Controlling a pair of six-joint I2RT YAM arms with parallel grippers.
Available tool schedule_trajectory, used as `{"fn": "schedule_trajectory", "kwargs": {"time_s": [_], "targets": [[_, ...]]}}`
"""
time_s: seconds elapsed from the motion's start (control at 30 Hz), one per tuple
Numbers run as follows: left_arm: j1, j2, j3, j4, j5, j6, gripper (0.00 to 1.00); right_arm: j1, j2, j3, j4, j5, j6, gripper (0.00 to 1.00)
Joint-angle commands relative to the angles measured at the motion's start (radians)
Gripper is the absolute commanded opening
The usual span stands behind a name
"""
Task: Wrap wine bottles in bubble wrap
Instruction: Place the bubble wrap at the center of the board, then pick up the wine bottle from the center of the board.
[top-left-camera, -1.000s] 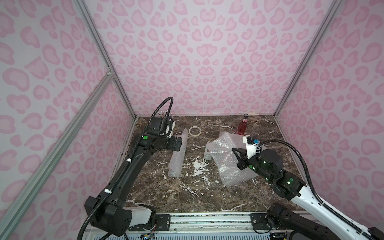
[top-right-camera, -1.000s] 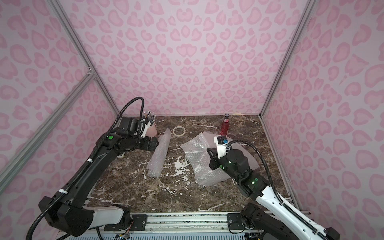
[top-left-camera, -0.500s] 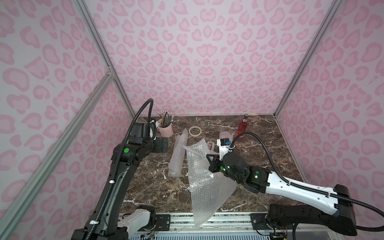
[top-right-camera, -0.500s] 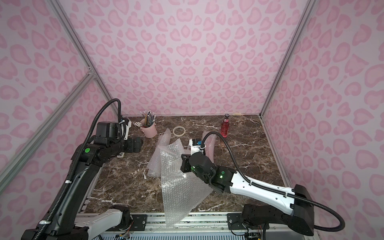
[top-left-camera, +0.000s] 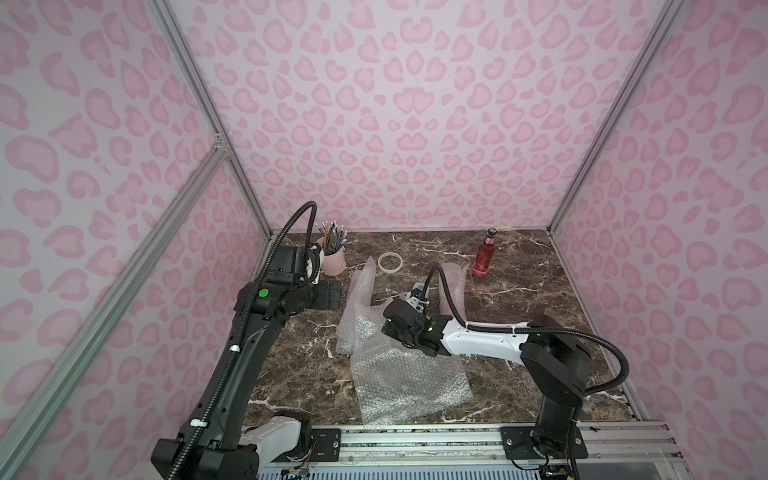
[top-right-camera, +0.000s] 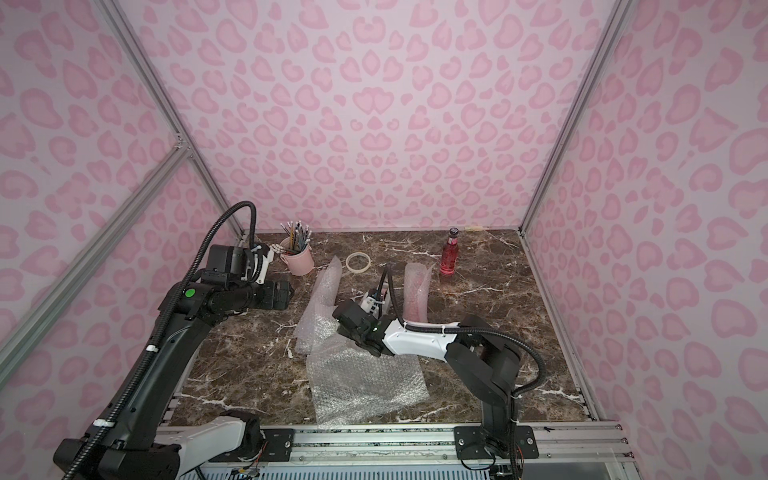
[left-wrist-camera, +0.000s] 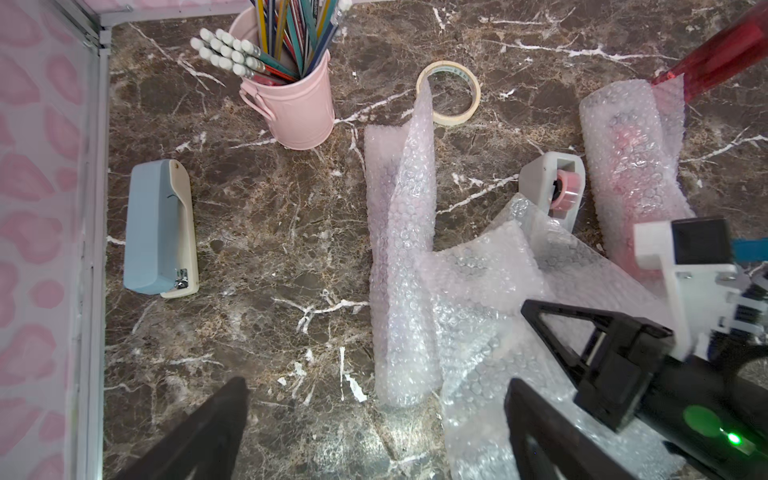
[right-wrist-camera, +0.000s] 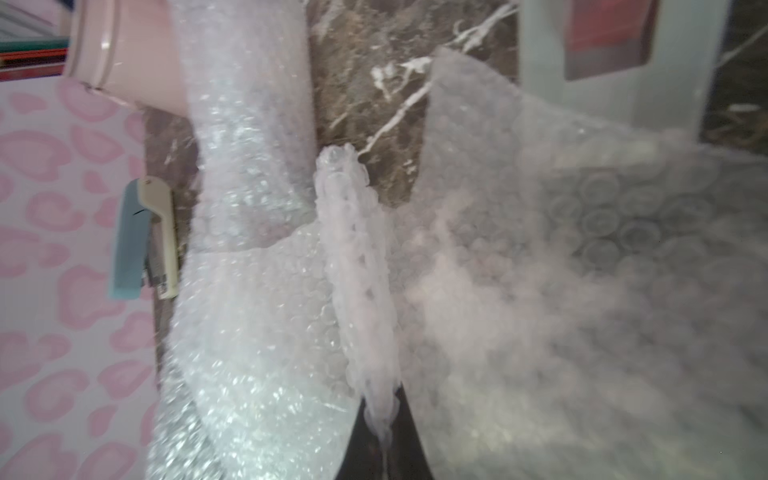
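Both top views show the big clear bubble-wrap sheet (top-left-camera: 409, 384) lying on the brown marble table (top-left-camera: 519, 291) near the front. The right wrist view shows the right gripper (right-wrist-camera: 380, 419) pinching its bunched edge. The pink-red glass bottle (top-left-camera: 483, 255) stands upright at the back. The left wrist view has the left gripper (left-wrist-camera: 374, 432) spread wide, plus a small blue stapler (left-wrist-camera: 160, 226) the top views don't show.

Left arm (top-left-camera: 245, 345) is mostly black, white at the base, with a round green dot (top-left-camera: 262, 292) and white ties on its ribbed black left hose (top-left-camera: 291, 220). Right arm (top-left-camera: 482, 341) has a white forearm, a black elbow (a small green light (top-left-camera: 432, 328) glows by the wrist) and a matching right hose (top-left-camera: 622, 368). Left gripper (left-wrist-camera: 376, 384) has black fingers.
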Motion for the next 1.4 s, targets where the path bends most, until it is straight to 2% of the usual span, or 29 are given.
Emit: {"fn": "schedule_trajectory", "kwargs": {"time_s": [0.0,0.13,0.23,0.3,0.43,0.53,0.6,0.67,0.87,0.97,1.07,1.13,1.37], "targets": [[0.002,0.003,-0.021,0.022,0.045,0.004,0.98,-0.009,0.023,0.011,-0.042,0.109,0.038,0.16],[0.002,0.011,-0.041,0.042,0.075,-0.01,0.98,-0.044,0.007,0.001,0.03,0.139,-0.019,0.41],[0.002,0.022,-0.041,0.042,0.091,-0.018,0.98,-0.068,-0.004,0.043,0.009,0.12,-0.103,0.63],[0.002,0.023,-0.04,0.043,0.112,-0.021,0.98,-0.083,-0.061,0.036,0.018,0.111,-0.212,0.71],[0.0,0.011,-0.07,0.08,0.164,-0.039,0.98,-0.115,-0.229,-0.026,0.028,0.193,-0.436,0.95],[-0.004,0.013,-0.095,0.104,0.215,-0.062,0.98,-0.206,-0.338,-0.097,0.07,0.122,-0.649,0.96],[-0.014,0.012,-0.11,0.116,0.245,-0.07,0.98,-0.296,-0.405,-0.16,0.128,-0.016,-0.814,0.96],[-0.03,0.006,-0.124,0.127,0.262,-0.08,0.98,-0.398,-0.457,-0.214,0.18,-0.094,-0.95,0.96],[-0.08,-0.02,-0.179,0.161,0.311,-0.136,0.98,-0.654,-0.495,-0.251,0.251,-0.253,-1.299,0.95],[-0.113,-0.031,-0.213,0.168,0.314,-0.167,0.98,-0.749,-0.47,-0.274,0.362,-0.287,-1.392,0.96],[-0.162,-0.056,-0.261,0.187,0.31,-0.225,0.98,-0.846,-0.43,-0.299,0.51,-0.373,-1.397,0.96],[-0.226,-0.075,-0.298,0.207,0.27,-0.272,0.99,-0.898,-0.381,-0.271,0.541,-0.429,-1.393,0.96],[-0.465,-0.118,-0.419,0.295,0.14,-0.421,0.99,-0.973,-0.215,-0.185,0.652,-0.542,-1.432,0.93]]}}
